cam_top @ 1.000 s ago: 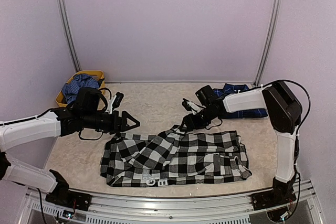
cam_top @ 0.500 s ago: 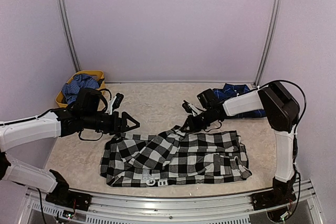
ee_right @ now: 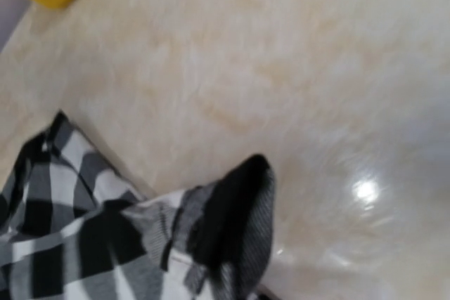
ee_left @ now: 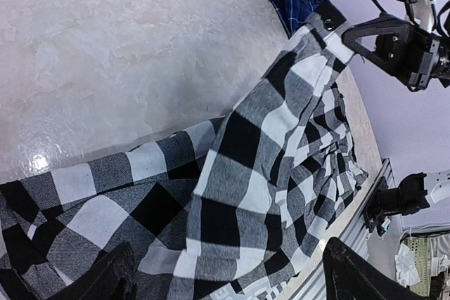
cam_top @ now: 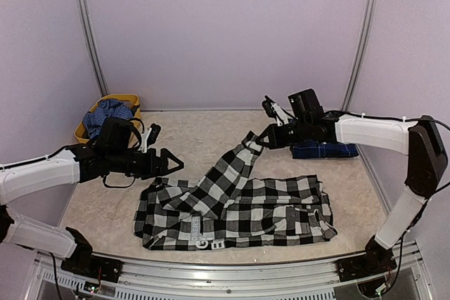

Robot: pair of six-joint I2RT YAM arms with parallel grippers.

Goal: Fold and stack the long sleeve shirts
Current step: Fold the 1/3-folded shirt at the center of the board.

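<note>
Right gripper [cam_top: 264, 140] is pinching the check shirt [cam_top: 239, 205]'s sleeve up off the table; its wrist view is blurry and the fingers are cut off. Left gripper [cam_top: 171, 164] hangs wide open by the shirt's left edge. Navy shirt [cam_top: 320, 150] sits half hidden behind the right arm. Beige marbled table [cam_top: 204, 131], lilac walls [cam_top: 225, 33], yellow bin [cam_top: 121, 97] in the corner.

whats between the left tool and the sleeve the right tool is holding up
Only bare table, shown in the top view. The open left tool hovers apart from the sleeve, which the right tool pinches.
</note>
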